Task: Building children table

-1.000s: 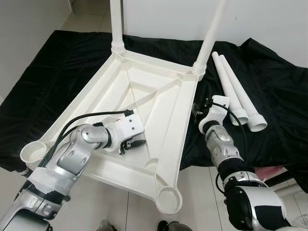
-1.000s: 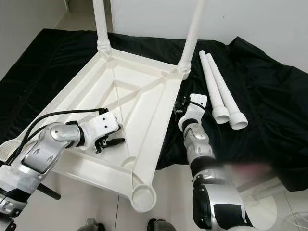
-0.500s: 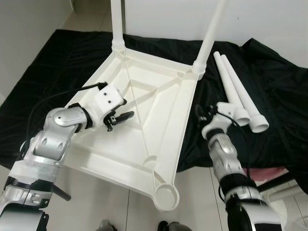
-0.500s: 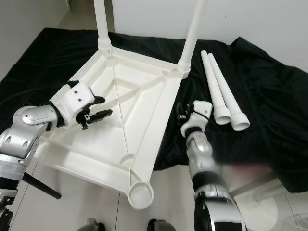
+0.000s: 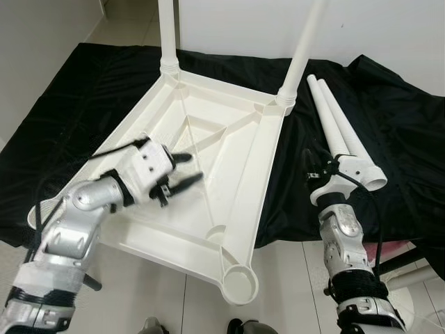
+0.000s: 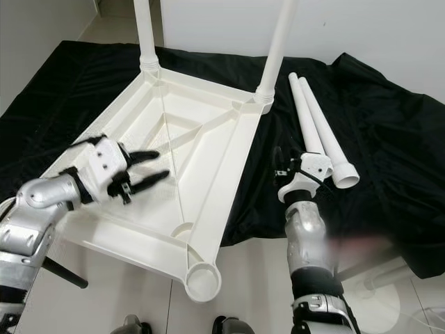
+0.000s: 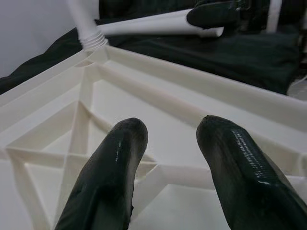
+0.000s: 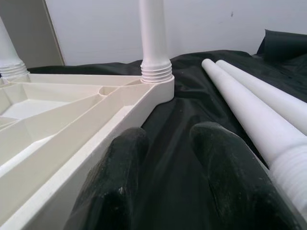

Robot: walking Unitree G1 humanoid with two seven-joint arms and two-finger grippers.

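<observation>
With both jaw pairs spread and empty, I see nothing gripped.
Left gripper (image 5: 182,172) hovers over the ribbed underside of the upturned white tabletop (image 5: 229,149), frame centre. Right gripper (image 6: 281,162) sits over the black cloth (image 6: 389,139), between the tabletop edge and two loose legs (image 6: 316,129) right of centre. Two fitted legs (image 5: 167,35) stand at the top.

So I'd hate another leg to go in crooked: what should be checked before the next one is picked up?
1. Tabletop lying underside up: ok.
2. Two far legs seated upright: ok.
3. Near corner socket unblocked: ok.
4. Two loose legs lying on the black cloth: ok.
5. Right gripper open beside them: ok.
6. Left gripper open, holding nothing: ok.
</observation>
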